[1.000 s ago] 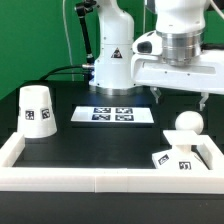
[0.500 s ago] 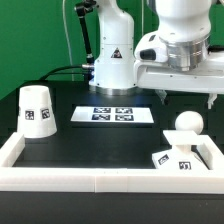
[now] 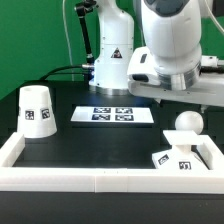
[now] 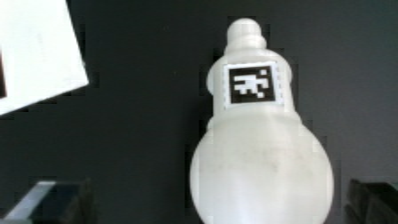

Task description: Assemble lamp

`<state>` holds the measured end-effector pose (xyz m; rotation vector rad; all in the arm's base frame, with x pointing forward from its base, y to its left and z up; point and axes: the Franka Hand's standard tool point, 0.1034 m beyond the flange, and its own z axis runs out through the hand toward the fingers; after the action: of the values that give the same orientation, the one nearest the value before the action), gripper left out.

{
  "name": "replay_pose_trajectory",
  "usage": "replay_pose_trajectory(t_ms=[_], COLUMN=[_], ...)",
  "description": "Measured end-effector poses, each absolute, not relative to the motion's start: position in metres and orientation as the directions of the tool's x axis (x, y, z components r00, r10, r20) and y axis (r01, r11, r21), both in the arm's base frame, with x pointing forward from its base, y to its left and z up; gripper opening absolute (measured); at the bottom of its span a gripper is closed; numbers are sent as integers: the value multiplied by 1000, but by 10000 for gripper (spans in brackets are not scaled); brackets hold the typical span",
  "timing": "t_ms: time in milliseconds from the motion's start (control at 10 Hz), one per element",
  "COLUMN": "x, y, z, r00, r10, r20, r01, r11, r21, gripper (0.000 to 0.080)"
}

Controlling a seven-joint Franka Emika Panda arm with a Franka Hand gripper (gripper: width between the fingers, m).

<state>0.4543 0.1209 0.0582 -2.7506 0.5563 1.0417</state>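
Surface: matte black tabletop (image 3: 100, 145), fenced at front and sides by a thick white rail (image 3: 60, 178). Behind it is a plain green backdrop (image 3: 30, 40), and a black cable (image 3: 58, 72) trails along the back edge. The marker board (image 3: 112, 114) lies flat near the middle rear.

Parts: all are smooth white plastic with small black-and-white square tags.
- The shade (image 3: 38, 110) is a truncated cone standing wide end down, at the exterior view's left and well apart from the rest.
- The base (image 3: 190, 152) is a low sloped square in the corner at the exterior view's right, by the rail.
- The bulb (image 3: 186, 122) has a rounded ball top and lies on its side just behind the base (cannot tell whether they touch).

Arm: the glossy white arm (image 3: 175, 40) hangs over the bulb.

Wrist view: the bulb (image 4: 258, 150) fills the frame, a swollen body tapering to a narrow neck, with a tag on it. The pincer (image 4: 214, 200) is spread wide. Its dark fingertips (image 4: 50, 200) sit on either side of the bulb, clear of it and pinching nothing.
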Motion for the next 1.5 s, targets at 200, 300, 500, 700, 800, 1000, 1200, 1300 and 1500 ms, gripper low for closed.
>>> replay_pose_trajectory(t_ms=[200, 300, 500, 700, 800, 1000, 1200, 1300, 1500], x=[457, 458, 457, 453, 452, 447, 444, 442, 438], y=[128, 133, 137, 140, 141, 145, 143, 143, 142], z=[58, 57, 53, 47, 42, 33, 26, 23, 19], r00=[704, 714, 721, 726, 729, 736, 739, 738, 733], r10=[-278, -272, -271, -269, -272, -275, -281, -283, -285], r20=[-654, -645, -638, -633, -628, -619, -612, -613, -617], r01=[-381, -376, -373, -366, -366, -364, -366, -367, -368], r11=[-924, -926, -928, -930, -930, -931, -930, -930, -930], r21=[-17, -25, -27, -25, -22, -19, -15, -13, -8], gripper=[699, 699, 699, 699, 699, 699, 699, 699, 699])
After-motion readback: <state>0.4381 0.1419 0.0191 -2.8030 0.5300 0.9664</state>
